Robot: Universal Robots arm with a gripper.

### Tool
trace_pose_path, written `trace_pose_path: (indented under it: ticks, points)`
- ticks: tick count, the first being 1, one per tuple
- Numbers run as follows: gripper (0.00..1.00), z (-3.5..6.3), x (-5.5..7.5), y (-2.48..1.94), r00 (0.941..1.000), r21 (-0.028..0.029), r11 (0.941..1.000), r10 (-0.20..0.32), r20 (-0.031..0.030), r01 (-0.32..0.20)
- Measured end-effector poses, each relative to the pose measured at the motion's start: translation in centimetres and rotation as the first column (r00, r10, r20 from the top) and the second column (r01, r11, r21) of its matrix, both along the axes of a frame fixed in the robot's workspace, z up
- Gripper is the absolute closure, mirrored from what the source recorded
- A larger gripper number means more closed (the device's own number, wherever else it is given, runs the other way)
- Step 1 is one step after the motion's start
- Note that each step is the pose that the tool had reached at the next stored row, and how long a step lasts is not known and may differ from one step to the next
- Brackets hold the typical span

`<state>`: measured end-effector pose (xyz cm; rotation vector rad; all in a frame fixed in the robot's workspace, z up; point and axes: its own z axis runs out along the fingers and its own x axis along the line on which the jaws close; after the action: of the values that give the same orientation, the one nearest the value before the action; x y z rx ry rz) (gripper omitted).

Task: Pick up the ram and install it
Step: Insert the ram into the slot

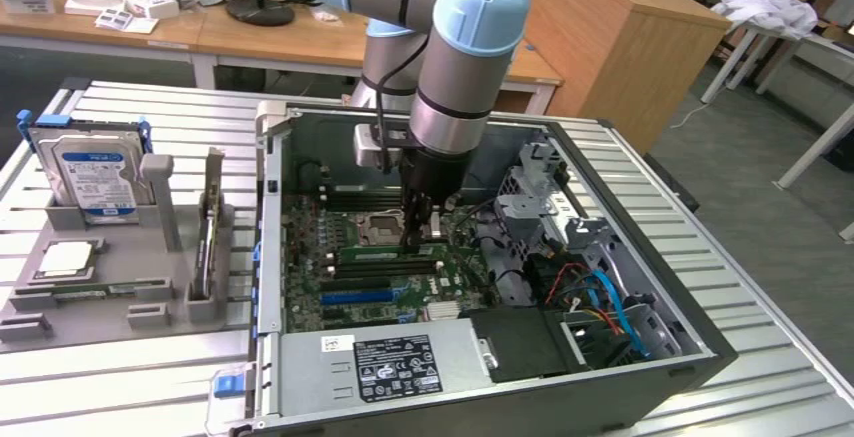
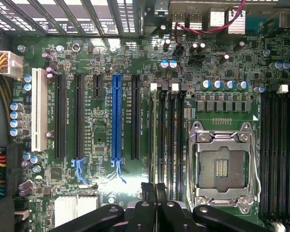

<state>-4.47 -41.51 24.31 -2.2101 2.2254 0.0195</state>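
Note:
My gripper point(image 1: 424, 239) reaches down inside the open computer case point(image 1: 274, 257), just in front of the empty processor socket point(image 1: 387, 225). It is shut on the ram point(image 1: 380, 253), a narrow green stick standing on edge along the black memory slots. In the wrist view the two black fingertips point(image 2: 148, 191) pinch together at my gripper point(image 2: 154, 189). The ram point(image 2: 152, 130) runs away from them edge-on, over the slot farthest from the socket point(image 2: 222, 166). Whether the stick is pressed fully into the slot I cannot tell.
A grey fixture point(image 1: 160, 247) on the exterior view's left holds a hard drive point(image 1: 94, 172), a silver chip point(image 1: 67, 257) and another green stick point(image 1: 87, 290). The case also holds the power supply point(image 1: 387, 362), a drive cage point(image 1: 547, 192) and coloured cables point(image 1: 601, 302). A blue slot point(image 2: 117, 118) lies nearby.

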Motion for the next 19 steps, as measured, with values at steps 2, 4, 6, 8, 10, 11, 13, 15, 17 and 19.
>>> trace_pose_path:
  ticks: [2, 4, 6, 8, 10, 11, 13, 15, 17, 19]
  points:
    - [0.88, -0.1, 0.0, 0.01, 1.0, 0.0003, 1.0, 0.0, 0.0002, 0.0]
    - [0.88, -0.24, 0.0, 0.0, 1.0, -0.0001, 1.0, 0.0, 0.0, 0.0]
    - [0.88, -0.39, 0.0, 0.0, 1.0, 0.0, 1.0, 0.0, 0.0, 0.0]
    - [0.88, -0.49, 0.0, 0.0, 1.0, -0.0001, 1.0, 0.0, 0.0, 0.0]
    - [0.88, -0.52, 0.0, -0.01, 1.0, -0.0004, 1.0, 0.0, -0.0002, 0.0]
    - [0.88, -0.52, 0.0, 0.0, 1.0, -0.0003, 1.0, 0.0, -0.0002, 0.0]
    - [0.88, -0.53, 0.0, 0.0, 1.0, -0.0001, 1.0, 0.0, 0.0, 0.0]
    - [0.88, -0.62, 0.0, 0.01, 1.0, 0.0009, 1.0, 0.0, 0.0003, 0.0]
    - [0.88, -0.7, 0.0, 0.0, 1.0, 0.0007, 1.0, 0.0, 0.0, 0.0]
    - [0.88, -0.8, 0.0, 0.0, 1.0, 0.0007, 1.0, 0.0, 0.0, 0.0]
